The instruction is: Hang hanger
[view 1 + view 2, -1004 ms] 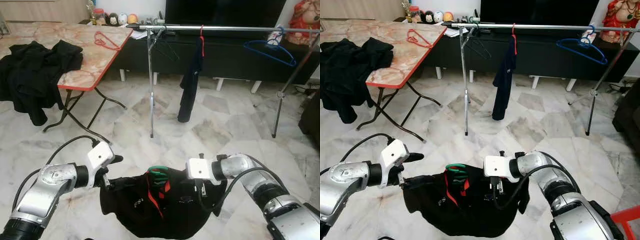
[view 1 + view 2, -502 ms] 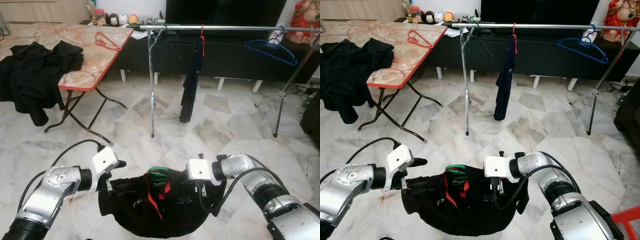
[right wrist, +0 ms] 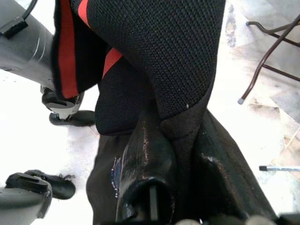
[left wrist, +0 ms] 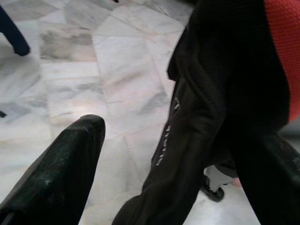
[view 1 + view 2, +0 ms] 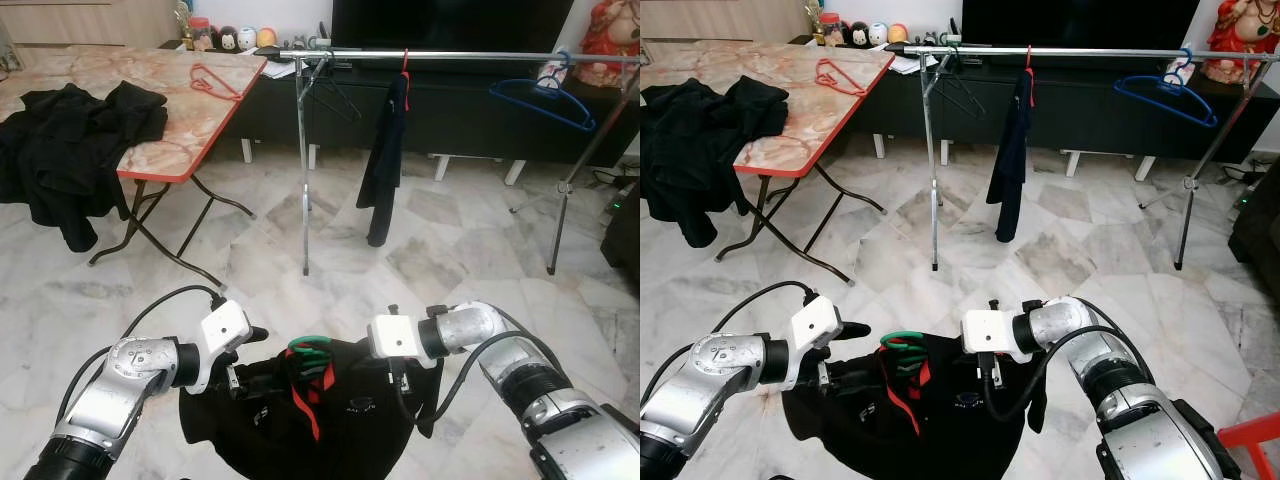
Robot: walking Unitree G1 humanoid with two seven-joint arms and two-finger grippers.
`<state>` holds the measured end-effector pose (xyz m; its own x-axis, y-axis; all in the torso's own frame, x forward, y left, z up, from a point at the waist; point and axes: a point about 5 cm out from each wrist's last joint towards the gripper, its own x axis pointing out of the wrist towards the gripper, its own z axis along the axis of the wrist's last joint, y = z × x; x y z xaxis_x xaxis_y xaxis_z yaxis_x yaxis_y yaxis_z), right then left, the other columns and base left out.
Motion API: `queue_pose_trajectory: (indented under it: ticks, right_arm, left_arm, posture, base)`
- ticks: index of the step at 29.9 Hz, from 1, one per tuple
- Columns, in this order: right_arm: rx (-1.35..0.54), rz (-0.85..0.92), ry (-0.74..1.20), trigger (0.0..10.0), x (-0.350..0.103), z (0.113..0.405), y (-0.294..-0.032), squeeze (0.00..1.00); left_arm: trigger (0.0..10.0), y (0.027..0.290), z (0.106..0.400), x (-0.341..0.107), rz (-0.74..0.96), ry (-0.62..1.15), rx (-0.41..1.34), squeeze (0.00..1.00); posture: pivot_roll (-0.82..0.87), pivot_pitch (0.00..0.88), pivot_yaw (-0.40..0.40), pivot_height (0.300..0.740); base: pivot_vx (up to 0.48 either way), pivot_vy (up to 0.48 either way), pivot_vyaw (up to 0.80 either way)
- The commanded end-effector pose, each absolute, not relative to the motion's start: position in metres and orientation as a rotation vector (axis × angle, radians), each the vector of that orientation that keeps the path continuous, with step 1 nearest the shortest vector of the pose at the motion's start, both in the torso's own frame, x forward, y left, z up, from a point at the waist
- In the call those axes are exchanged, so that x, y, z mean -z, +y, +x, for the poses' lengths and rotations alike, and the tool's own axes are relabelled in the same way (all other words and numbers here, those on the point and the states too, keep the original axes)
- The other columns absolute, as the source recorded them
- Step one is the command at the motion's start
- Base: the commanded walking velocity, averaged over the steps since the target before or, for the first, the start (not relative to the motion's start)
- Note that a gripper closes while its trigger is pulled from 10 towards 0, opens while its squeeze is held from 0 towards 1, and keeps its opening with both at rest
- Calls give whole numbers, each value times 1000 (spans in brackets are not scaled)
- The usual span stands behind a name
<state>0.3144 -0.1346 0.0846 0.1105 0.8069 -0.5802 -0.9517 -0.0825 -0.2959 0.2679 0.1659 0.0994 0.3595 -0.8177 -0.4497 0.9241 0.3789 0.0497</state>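
Five hangers [image 5: 541, 99]; three black garments [image 5: 75, 150]; one rail [image 5: 460, 57].

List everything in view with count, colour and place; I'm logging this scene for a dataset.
Black garment with red trim: one, on a green hanger, held by the right gripper.
Clothes rail: one, silver, ahead.
Dark garment: one, hanging on rail.
Blue hanger: one, on rail, right.
Black hanger: one, on rail, left.
Folding table: one, marble top, red edge, left.
Black clothes: pile, on table.
Red hangers: two, one on table, one on rail.
Left gripper: open, at garment.
Right gripper: shut on garment.
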Motion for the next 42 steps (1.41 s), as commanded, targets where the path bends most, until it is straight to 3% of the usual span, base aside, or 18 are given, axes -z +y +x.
queue_pose_trajectory:
  ticks: [1, 9, 10, 11, 12, 13, 14, 15, 16, 42]
  right_arm:
    - [-1470, -729, 157, 0, -100, 321, -128, 0]
    - [-1491, -718, 140, 0, -103, 321, -123, 0]
    - [-1492, -716, 138, 0, -104, 322, -123, 0]
    - [-1493, -715, 136, 0, -104, 322, -123, 0]
    - [-1494, -714, 136, 0, -104, 322, -123, 0]
    - [-1494, -713, 134, 0, -105, 322, -123, 0]
    - [-1495, -712, 134, 0, -105, 322, -123, 0]
    - [-1495, -710, 131, 0, -105, 322, -123, 0]
    - [-1495, -706, 129, 0, -105, 322, -122, 0]
    - [-1479, -701, 121, 0, -107, 324, -119, 0]
  left_arm:
    - [10000, 162, 266, -101, 328, 396, 1195, 0]
    - [10000, 158, 268, -100, 326, 381, 1180, 0]
    - [9412, 157, 268, -100, 324, 382, 1181, 0]
    - [6627, 157, 269, -100, 320, 382, 1178, 0]
    - [6627, 157, 269, -100, 318, 381, 1176, 0]
    - [3529, 157, 270, -100, 317, 380, 1172, 0]
    - [3529, 156, 270, -100, 317, 378, 1169, 0]
    - [1020, 156, 270, -100, 315, 376, 1167, 0]
    - [196, 156, 271, -100, 311, 374, 1164, 0]
    - [0, 147, 268, -102, 234, 357, 1172, 0]
  posture:
    - [66, 11, -15, 740]
    - [66, 11, -15, 740]
    - [66, 11, -15, 740]
    - [66, 11, -15, 740]
    - [66, 11, -15, 740]
    - [66, 11, -15, 740]
    - [66, 11, -15, 740]
    - [66, 11, -15, 740]
    - [63, 10, -16, 740]
    - [65, 3, -21, 740]
  base:
    - [0, 0, 0]
    - [0, 0, 0]
    - [0, 0, 0]
    - [0, 0, 0]
    - [0, 0, 0]
    - [0, 0, 0]
    - [0, 0, 0]
    - [0, 0, 0]
    - [0, 0, 0]
    - [0, 0, 0]
